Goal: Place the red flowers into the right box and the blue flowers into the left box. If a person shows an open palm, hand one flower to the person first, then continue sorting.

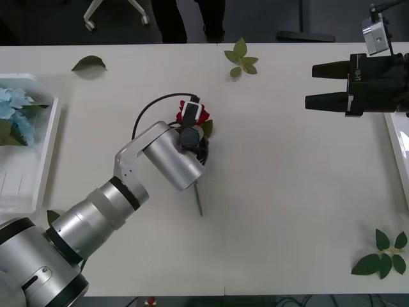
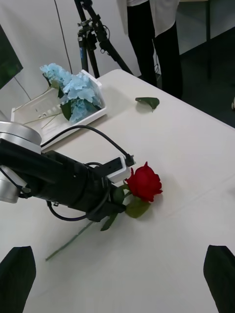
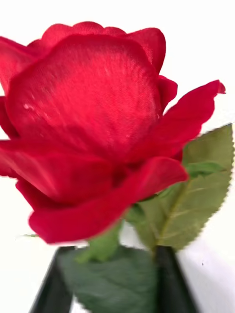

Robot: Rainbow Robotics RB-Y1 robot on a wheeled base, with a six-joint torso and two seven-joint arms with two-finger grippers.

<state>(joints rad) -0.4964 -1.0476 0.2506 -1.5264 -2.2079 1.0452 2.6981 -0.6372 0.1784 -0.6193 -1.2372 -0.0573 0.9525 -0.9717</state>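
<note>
Blue flowers (image 1: 16, 115) already lie in the left box (image 1: 38, 173). Left gripper (image 2: 115, 205) straddles the red rose (image 2: 144, 182) mid-table (grip unconfirmed); right gripper (image 1: 319, 85) waits open, empty. Rose unsorted.

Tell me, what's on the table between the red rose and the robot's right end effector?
Nothing. In the front view, bare white table stretches from the red rose to the right end effector.
</note>
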